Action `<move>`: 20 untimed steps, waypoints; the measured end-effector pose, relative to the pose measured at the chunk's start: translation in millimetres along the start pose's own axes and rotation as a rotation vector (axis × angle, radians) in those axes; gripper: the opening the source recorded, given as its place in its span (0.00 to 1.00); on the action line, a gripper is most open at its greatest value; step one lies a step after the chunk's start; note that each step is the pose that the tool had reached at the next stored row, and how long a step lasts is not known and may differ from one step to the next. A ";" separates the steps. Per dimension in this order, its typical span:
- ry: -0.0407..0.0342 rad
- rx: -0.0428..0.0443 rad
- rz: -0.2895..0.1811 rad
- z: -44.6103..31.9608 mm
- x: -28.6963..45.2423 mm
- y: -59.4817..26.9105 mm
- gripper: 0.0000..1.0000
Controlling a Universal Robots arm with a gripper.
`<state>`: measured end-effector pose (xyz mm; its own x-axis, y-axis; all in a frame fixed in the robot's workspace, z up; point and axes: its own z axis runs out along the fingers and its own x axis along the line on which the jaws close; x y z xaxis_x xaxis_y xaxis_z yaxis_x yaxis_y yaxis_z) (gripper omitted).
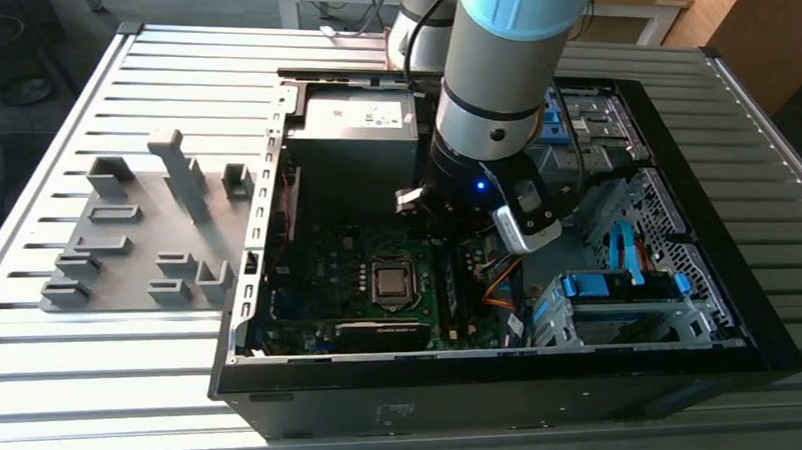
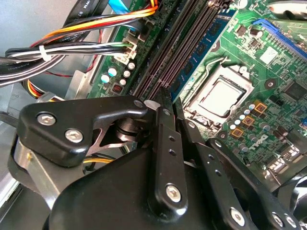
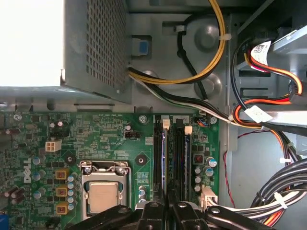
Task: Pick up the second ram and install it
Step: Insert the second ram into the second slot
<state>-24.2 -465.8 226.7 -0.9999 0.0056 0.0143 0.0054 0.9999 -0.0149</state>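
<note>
So the gripper (image 3: 168, 211) was parked right down over the memory slots, on the side of the CPU socket (image 3: 103, 196) that faces the drive cages and the cable bundle (image 3: 268, 115). In both wrist views its two black fingers (image 2: 163, 143) looked drawn together with barely a sliver between them, and I couldn't spot anything pinched in there. Going by the first wrist view, I'd call the second ram (image 3: 185, 158) the stick already standing on edge in the slot farther from the CPU socket, with its white latch (image 3: 188, 129) at the far end. That puts it straight below the fingertips rather than off to any side, and its long axis ran directly away from the gripper, parallel to the socket's edge and in line with the fingers. Honestly it could have been resting on the stick's top edge or just above it, can't tell. Whether it was clicked fully home I couldn't say either. Looks-wise it was a thin dark strip seen edge-on with a bluish sheen. A similar stick (image 3: 163, 158) sat two slots over from it, nearer the socket. Out on the table in the exterior view, well away from the CPU socket (image 1: 390, 282), the grey holder block (image 1: 147, 236) carried no stick.
</note>
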 end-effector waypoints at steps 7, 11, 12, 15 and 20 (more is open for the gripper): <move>0.0001 -0.0020 0.006 2.3 0.0 -1.8 0.14; 0.0004 -0.0018 0.019 4.4 -0.1 -2.0 0.14; 0.0005 -0.0019 0.023 4.6 -0.1 -2.3 0.14; 0.0009 -0.0021 0.030 4.9 -0.1 -3.9 0.14; 0.0010 -0.0022 0.035 6.7 -0.1 -5.0 0.14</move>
<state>-24.1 -470.9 220.0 -0.9991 0.0403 0.0148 0.0401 0.9991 -0.0132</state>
